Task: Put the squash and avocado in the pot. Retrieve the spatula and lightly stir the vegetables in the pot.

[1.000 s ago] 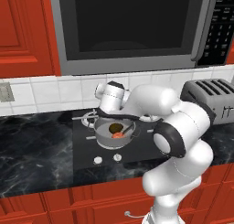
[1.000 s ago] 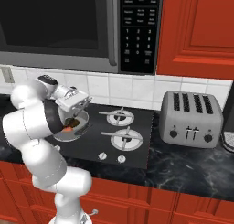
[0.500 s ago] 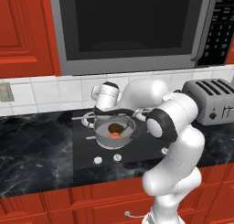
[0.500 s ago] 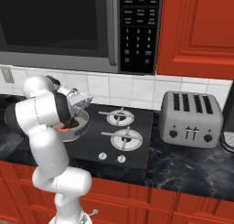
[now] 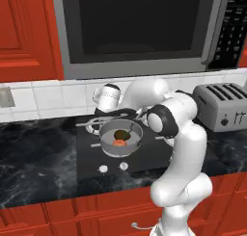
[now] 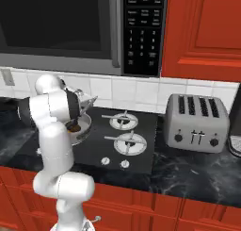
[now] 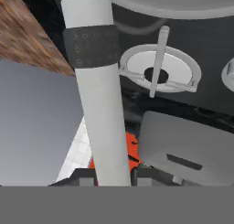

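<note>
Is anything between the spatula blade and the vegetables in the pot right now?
Nothing visible. The spatula, held in the hand, reaches into the pot, where the squash and avocado lie uncovered.

Arm folded forward from the base — elbow raised, forearm angled down and leftward. Gripper jaws closed on the spatula handle, which runs lengthwise between the fingertips — wrist rolled.

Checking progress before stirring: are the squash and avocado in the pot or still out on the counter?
In. The left base view shows the orange squash and the dark avocado lying inside the grey pot on the stove.
</note>
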